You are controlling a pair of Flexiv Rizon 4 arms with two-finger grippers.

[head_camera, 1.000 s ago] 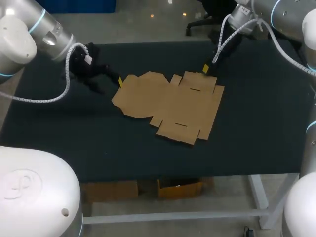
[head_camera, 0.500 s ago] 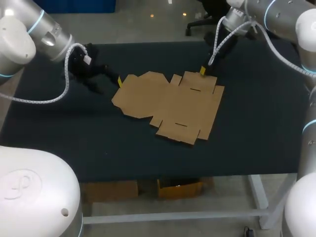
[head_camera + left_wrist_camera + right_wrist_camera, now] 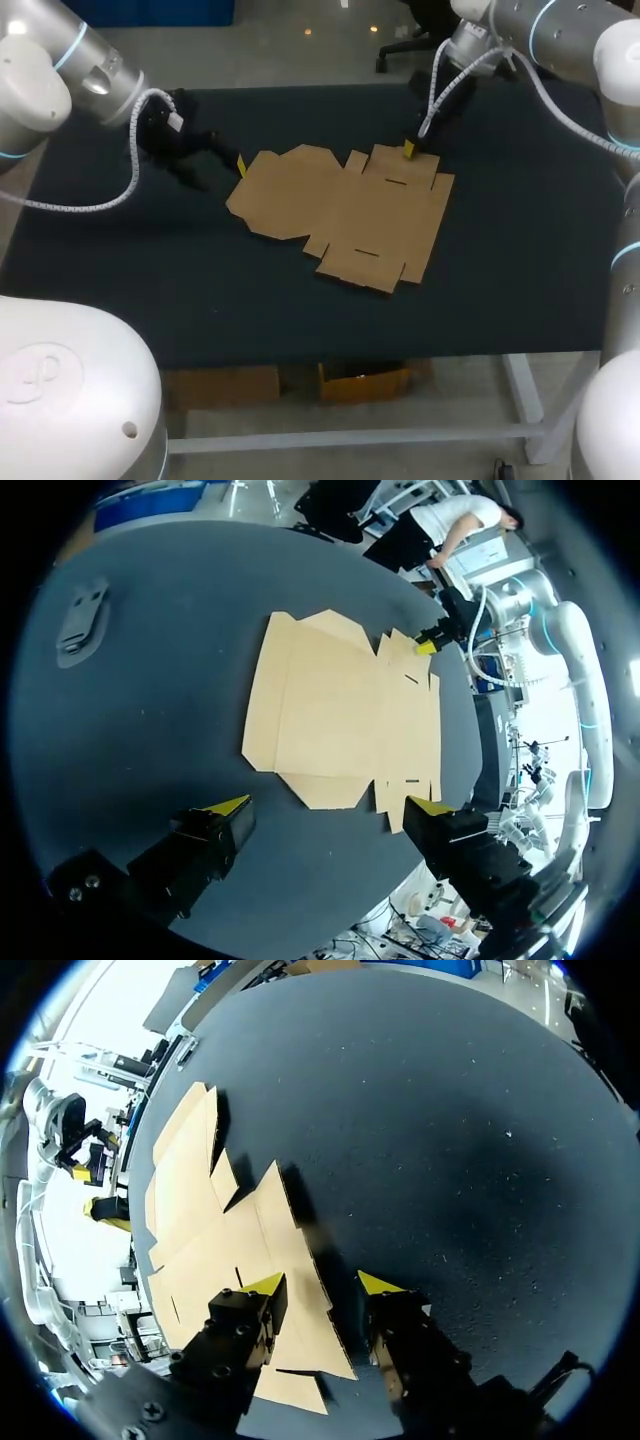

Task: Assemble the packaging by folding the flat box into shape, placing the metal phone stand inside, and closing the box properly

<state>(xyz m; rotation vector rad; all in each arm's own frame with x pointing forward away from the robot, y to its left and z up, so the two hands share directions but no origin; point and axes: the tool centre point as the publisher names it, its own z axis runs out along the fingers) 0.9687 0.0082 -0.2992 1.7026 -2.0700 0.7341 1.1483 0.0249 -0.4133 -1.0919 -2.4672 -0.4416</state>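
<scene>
A: Item: flat box (image 3: 345,215), unfolded, mid-counter toward the far edge. Fingers?

B: Left fingers (image 3: 241,164) spread, empty, just beside its left end. Right fingers (image 3: 408,148) spread astride its far edge. Recommended: pinch close to a crease, raise slowly.

Flat box (image 3: 345,215): brown cardboard, matt, smooth w/ pressed crease lines & raw cut edges. Table (image 3: 520,260) top: dark cloth-like cover, matt, slightly rough, pale specks ahead of right gripper (image 3: 320,1282). Phone stand (image 3: 83,620), well ahead of left gripper (image 3: 330,804): grey, metal look, dull sheen. Both grippers' finger bodies: black matt plastic look, tips bright yellow. Left arm (image 3: 70,60) & right arm (image 3: 560,25) shells: smooth, glossy, silver-white.
</scene>
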